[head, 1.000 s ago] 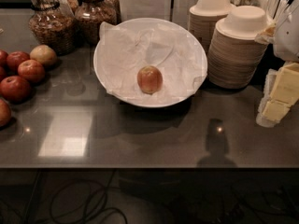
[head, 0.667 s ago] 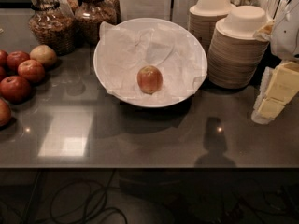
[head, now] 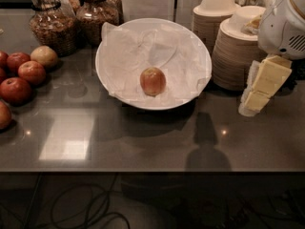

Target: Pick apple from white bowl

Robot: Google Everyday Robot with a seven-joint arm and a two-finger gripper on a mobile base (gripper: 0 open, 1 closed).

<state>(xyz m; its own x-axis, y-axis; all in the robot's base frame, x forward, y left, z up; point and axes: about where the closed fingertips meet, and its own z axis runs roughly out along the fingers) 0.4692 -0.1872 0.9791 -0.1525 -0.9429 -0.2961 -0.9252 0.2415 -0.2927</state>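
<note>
The apple (head: 152,81), reddish-orange with yellowish patches, sits alone near the middle of the white bowl (head: 110,46), which is lined with crumpled white paper. The bowl stands on the dark counter, centre back. My gripper (head: 252,104) hangs at the right edge of the view, to the right of the bowl and in front of the stacked beige bowls. It is above the counter, clear of the bowl's rim and well apart from the apple. It holds nothing that I can see.
Several darker red apples (head: 24,75) and one pale tan fruit (head: 44,56) lie at the left. Glass jars (head: 50,25) stand at the back left. Stacks of beige disposable bowls (head: 233,51) stand right of the white bowl. The counter's front edge (head: 143,171) runs across below.
My gripper has moved left, towards the white bowl. The apple and the bowl have not moved.
</note>
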